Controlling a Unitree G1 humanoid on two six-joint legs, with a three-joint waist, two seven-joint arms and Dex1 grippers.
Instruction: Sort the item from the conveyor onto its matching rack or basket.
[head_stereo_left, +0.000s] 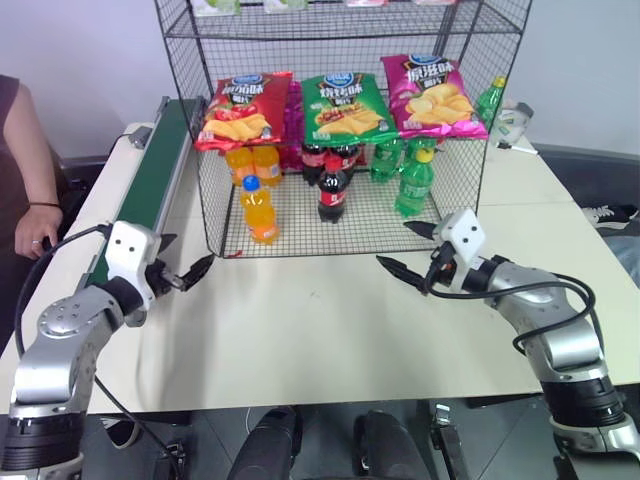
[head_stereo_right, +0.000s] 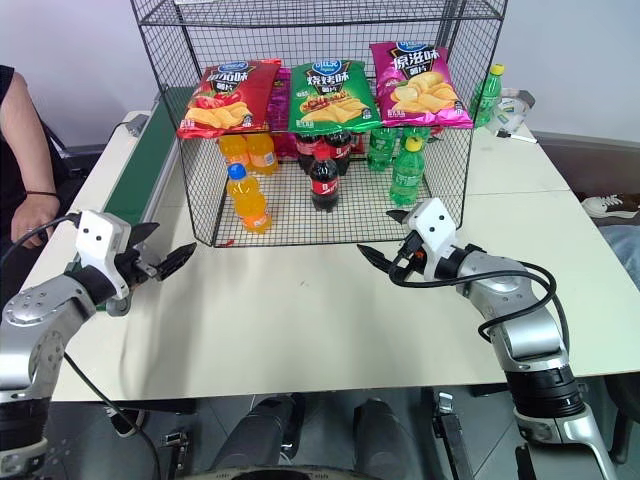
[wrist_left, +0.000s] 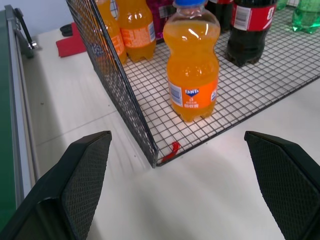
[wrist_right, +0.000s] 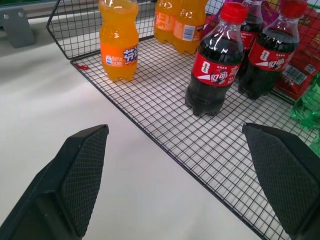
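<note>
Orange soda bottle (head_stereo_left: 258, 209) stands upright on the grid floor of the black wire rack (head_stereo_left: 214, 205), front left corner, just ahead of two more orange bottles (head_stereo_left: 252, 163) at the back; cola bottle (head_stereo_left: 333, 190) to its right, green bottles (head_stereo_left: 413, 182) further right. Conveyor (head_stereo_left: 150, 177) runs along the left of the table with nothing visible on its belt, so my read is the sort is done or nearly so. Handling: full small PET bottle, likely moderately heavy for its size, stiff when filled, smooth and slippery at the label; tall and narrow so it tips easily on wire mesh. Best hold would be mid-body at the waist above the label, jaws square to it (not the cap, too small). Left gripper (head_stereo_left: 186, 274) hovers over the table just outside the rack's front left corner, pointing roughly level toward the rack, fingers spread wide, nothing between them. Right gripper (head_stereo_left: 408, 250) mirrors it near the rack's front right, also wide apart and empty. A person's hand (head_stereo_left: 35, 229) rests beside the conveyor.
</note>
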